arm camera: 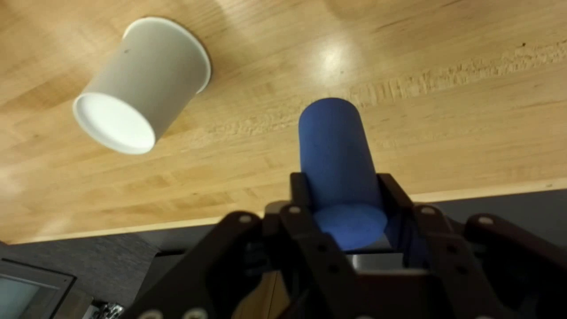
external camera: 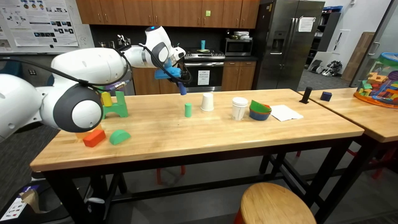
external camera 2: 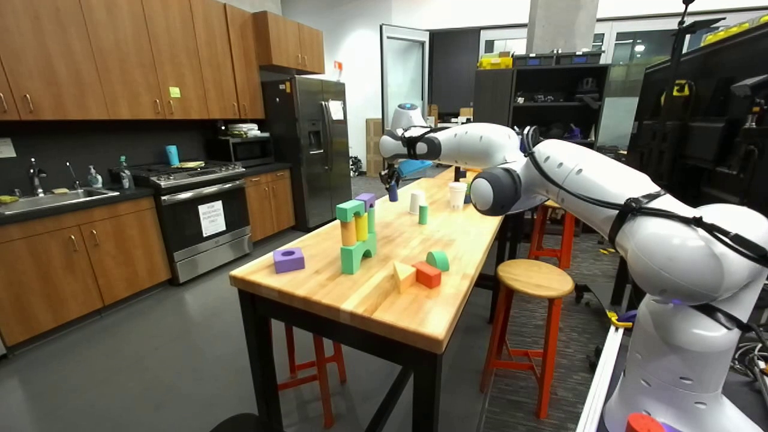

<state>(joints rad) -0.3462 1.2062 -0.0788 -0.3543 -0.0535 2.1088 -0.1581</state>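
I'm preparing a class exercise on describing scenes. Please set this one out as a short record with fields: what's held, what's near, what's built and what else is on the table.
Pincer: shut on a blue cylinder
Nearest: upside-down white cup on the table
Standing: upright green cylinder
Built: tower of green, orange, yellow and purple blocks
Loose blocks: purple block with a hole, red block, triangular block, green half-round block
Containers: apparently nested white cups, upright; stacked bowls
Beside the bowls: white paper
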